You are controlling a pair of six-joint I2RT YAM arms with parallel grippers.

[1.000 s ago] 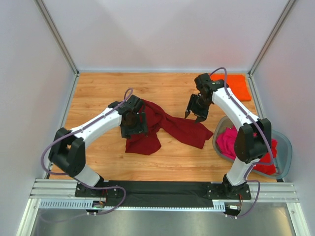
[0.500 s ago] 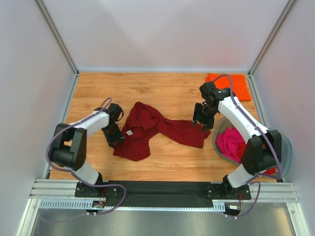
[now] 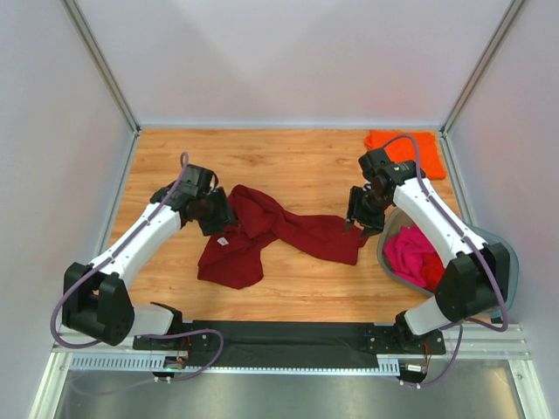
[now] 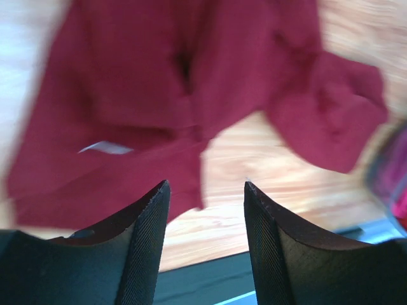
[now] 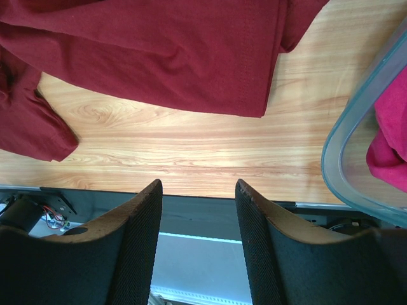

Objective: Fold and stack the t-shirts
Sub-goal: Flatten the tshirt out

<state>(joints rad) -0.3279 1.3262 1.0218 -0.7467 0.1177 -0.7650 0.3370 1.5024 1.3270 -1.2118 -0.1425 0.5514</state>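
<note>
Crumpled across the middle of the desk [image 3: 297, 166], from 8 o'clock toward 3 o'clock: the maroon shirt [image 3: 262, 236], bunched narrow in its middle. Folded flat at 1 o'clock, the orange shirt [image 3: 410, 147]; heaped in the tub [image 3: 508, 266] at 4 o'clock, the pink shirt [image 3: 409, 251]. Left end effector [image 3: 218, 214] released and empty, at the cloth's 10 o'clock edge; right end effector [image 3: 361, 223] likewise released, over its 3 o'clock end. Probably light, limp, not slippery, quick to bunch; best pinched at hem corners or shoulders, never mid-body.
</note>
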